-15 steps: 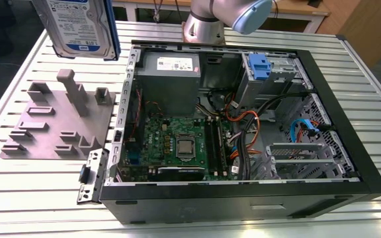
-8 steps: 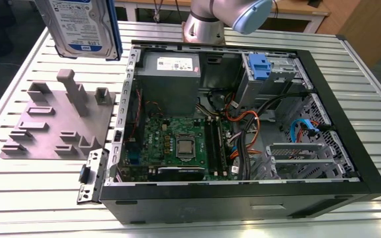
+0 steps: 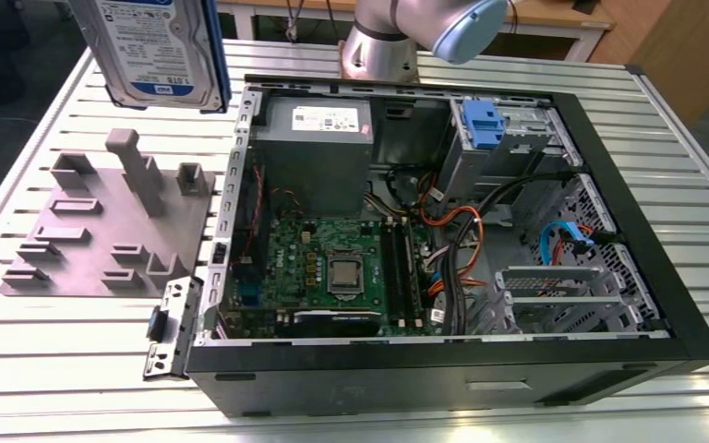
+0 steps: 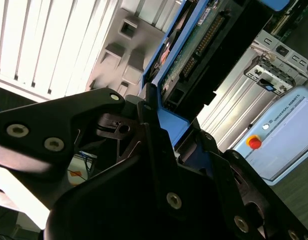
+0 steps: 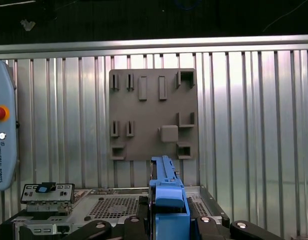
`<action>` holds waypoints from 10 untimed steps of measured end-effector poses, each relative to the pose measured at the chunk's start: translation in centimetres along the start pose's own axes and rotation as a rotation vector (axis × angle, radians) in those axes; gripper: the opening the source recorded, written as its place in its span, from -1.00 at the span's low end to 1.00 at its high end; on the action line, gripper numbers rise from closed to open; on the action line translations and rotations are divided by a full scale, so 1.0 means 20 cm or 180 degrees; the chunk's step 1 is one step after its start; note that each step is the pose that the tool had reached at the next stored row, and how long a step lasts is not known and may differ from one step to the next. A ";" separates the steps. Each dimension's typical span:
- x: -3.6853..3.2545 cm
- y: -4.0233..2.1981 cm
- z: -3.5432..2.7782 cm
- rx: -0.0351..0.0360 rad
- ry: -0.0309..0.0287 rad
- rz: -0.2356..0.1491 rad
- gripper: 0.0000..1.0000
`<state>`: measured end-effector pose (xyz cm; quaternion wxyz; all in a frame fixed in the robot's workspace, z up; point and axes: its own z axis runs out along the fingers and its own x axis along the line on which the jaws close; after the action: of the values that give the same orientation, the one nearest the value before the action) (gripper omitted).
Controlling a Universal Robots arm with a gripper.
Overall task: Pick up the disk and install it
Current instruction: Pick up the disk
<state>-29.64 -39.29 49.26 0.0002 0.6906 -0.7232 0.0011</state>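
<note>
Your disk (image 3: 158, 46) hangs on edge at the exterior view's far left, high enough to clear the upright posts of the grey fixture plate (image 3: 96, 231) below it. Your gripper (image 5: 169, 217) is closed on the blue carrier frame, clamping both sides, so the drive hangs steady. The open computer case (image 3: 391, 369) lies on the surface (image 3: 59, 369) to the exterior view's right.

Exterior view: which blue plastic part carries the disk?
The blue carrier held aloft near the fixture plate, framing the disk; the other blue part sits in the drive cage.
</note>
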 end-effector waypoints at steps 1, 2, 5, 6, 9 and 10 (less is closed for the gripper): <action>0.000 -0.002 0.000 0.0000 0.0000 0.0000 -0.26; 0.000 -0.004 0.000 0.0000 0.0000 0.0000 -0.26; 0.000 -0.010 0.000 0.0000 0.0000 0.0000 -0.26; -0.001 -0.012 0.000 0.0000 0.0000 0.0000 -0.26; -0.001 -0.019 0.000 0.0000 0.0000 0.0000 -0.26; -0.001 -0.020 0.000 0.0000 0.0000 0.0000 -0.26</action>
<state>-29.23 -39.29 49.26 0.0003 0.6906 -0.7232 0.0011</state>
